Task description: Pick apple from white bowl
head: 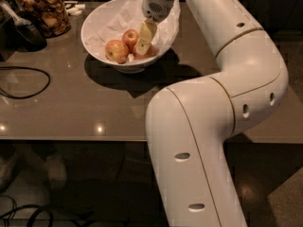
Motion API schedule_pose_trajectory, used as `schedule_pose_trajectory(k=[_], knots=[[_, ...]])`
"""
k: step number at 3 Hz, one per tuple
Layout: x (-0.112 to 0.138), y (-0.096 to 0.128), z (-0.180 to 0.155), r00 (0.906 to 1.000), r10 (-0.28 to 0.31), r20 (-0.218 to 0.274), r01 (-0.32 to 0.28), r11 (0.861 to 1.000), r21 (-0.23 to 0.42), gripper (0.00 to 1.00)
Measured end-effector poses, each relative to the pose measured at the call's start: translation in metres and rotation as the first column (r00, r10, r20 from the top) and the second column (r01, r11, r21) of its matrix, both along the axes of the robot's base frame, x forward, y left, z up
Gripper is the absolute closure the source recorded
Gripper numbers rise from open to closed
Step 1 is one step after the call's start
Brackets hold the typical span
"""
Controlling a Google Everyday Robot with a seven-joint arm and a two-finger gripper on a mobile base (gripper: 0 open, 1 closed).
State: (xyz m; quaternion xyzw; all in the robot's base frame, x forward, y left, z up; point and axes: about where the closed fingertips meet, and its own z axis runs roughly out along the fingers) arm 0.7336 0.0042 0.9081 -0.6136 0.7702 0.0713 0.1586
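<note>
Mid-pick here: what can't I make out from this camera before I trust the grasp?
- Camera view: the hand reaches down into the white bowl and covers most of the apple behind it. Whether they touch cannot be told.
- Camera view: the top of the jar is cut off by the upper edge.
- Camera view: the cable runs off the left edge.
</note>
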Motion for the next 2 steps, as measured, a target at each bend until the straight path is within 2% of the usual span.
schedule_pose_trajectory(k=[2], knots=[[0.0001,0.0015,-0.0125,0.9995,0.003,-0.030,-0.003,1.000,0.018,0.29]])
